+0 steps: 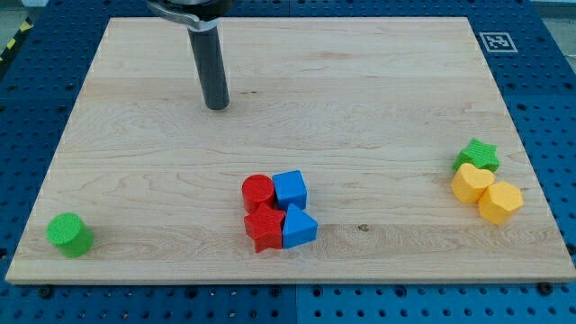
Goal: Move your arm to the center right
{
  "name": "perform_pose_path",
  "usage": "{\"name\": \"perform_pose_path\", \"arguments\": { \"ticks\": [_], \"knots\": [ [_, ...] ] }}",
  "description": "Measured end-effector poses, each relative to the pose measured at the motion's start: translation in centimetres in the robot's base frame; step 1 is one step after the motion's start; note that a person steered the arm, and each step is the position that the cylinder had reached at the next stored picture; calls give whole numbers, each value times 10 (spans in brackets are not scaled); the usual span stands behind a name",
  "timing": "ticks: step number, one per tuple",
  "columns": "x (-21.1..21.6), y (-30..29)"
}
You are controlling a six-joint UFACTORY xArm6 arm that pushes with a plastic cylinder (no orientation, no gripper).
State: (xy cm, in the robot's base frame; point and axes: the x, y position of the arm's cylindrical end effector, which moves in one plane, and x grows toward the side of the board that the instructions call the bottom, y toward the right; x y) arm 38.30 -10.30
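My tip point(217, 105) rests on the wooden board point(360, 108) in the upper left part of the view, far from every block. Near the bottom centre sits a tight cluster: a red cylinder point(257, 191), a blue cube point(290, 188), a red star-shaped block point(264, 229) and a blue triangular block point(299, 227). At the view's right edge a green star point(478, 155) touches a yellow heart point(472, 183) and a yellow hexagon point(500, 202). A green cylinder point(69, 234) stands alone at the bottom left.
A black-and-white marker tag point(497, 40) is stuck at the board's top right corner. The board lies on a blue perforated table point(558, 126).
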Motion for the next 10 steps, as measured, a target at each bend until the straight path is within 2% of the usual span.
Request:
{"name": "perform_pose_path", "arguments": {
  "ticks": [2, 5, 7, 10],
  "knots": [
    [-3, 0],
    [-3, 51],
    [-3, 104],
    [-3, 218]
  ]
}}
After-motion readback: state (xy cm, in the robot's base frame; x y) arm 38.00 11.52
